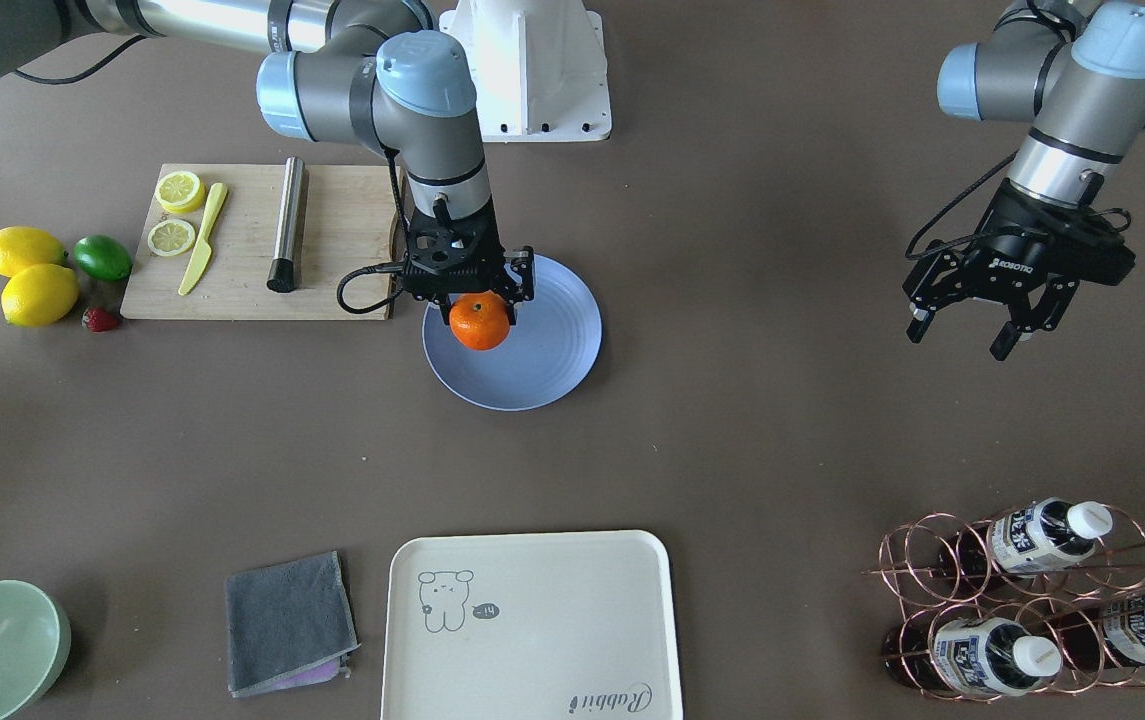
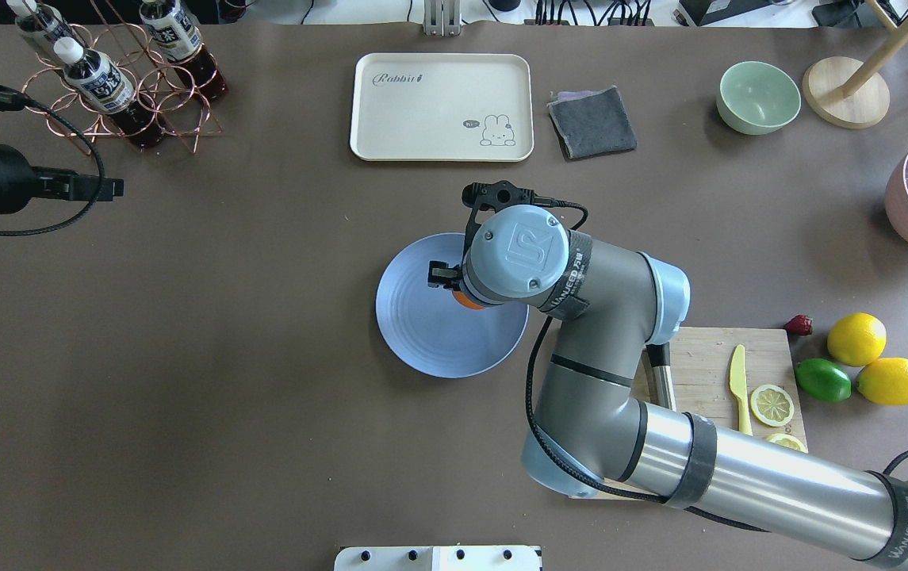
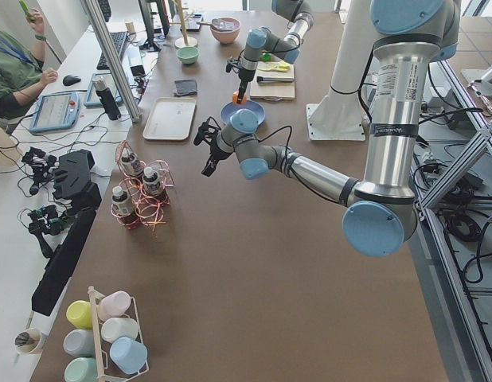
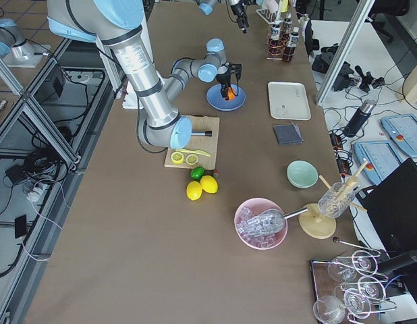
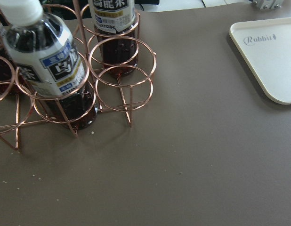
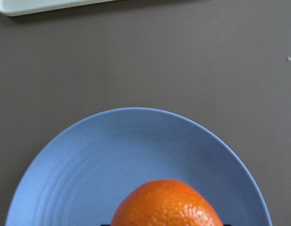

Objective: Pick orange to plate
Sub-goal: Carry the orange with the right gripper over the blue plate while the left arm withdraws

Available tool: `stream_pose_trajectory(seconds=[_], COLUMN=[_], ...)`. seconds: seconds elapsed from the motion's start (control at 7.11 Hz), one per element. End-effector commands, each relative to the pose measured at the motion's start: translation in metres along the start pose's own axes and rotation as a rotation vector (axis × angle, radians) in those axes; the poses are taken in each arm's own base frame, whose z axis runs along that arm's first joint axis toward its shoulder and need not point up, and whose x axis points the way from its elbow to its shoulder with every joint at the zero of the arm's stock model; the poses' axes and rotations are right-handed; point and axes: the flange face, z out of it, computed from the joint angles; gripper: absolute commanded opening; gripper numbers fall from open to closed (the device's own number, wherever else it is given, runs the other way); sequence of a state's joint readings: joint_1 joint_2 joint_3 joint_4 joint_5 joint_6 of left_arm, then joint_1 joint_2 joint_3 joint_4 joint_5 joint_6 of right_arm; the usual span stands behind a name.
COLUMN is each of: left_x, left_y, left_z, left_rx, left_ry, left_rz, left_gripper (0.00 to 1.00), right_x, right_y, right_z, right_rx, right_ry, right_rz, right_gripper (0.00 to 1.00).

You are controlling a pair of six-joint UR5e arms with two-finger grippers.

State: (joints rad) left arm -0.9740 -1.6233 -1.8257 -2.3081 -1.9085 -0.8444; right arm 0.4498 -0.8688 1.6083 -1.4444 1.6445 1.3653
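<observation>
Orange fruit [image 1: 479,321] is hanging over the plate [image 1: 552,365], clamped in the right gripper's [image 1: 481,303] jaws; releasing high risks it rolling off.

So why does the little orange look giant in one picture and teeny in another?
Right wrist view: the camera sits close, so the small round orange fruit looks big and sharp, cut off at the bottom edge, over the round pale blue plate. Exterior right view: far away, it's a tiny fuzzy dot.
</observation>
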Motion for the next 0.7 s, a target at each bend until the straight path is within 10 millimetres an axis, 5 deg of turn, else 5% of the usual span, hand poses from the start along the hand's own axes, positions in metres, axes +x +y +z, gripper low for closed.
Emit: stream_pose_trajectory(seconds=[0.0, 0.14, 0.28, 0.42, 0.56], left_x=[-0.052, -0.078, -0.090, -0.097, -0.101], left_y=[-0.026, -0.018, -0.022, -0.025, -0.023], left_z=[-0.031, -0.035, -0.041, -0.051, -0.053], left_rx=[-0.038, -0.047, -0.050, -0.060, -0.066], left_ry=[0.035, 0.003, 0.002, 0.030, 0.033], left_rz=[-0.042, 0.047, 0.062, 0.047, 0.042], left_gripper=[0.98, 0.98, 0.98, 0.98, 0.98], right_x=[-0.012, -0.013, -0.020, -0.025, -0.030], right_y=[0.013, 0.014, 0.012, 0.018, 0.016], right_z=[0.018, 0.019, 0.023, 0.028, 0.024], right_rx=[0.010, 0.009, 0.009, 0.006, 0.008], right_ry=[0.021, 0.019, 0.019, 0.011, 0.004], right_rz=[-0.013, -0.014, -0.011, 0.033, 0.065], right_gripper=[0.00, 0.00, 0.78, 0.99, 1.00])
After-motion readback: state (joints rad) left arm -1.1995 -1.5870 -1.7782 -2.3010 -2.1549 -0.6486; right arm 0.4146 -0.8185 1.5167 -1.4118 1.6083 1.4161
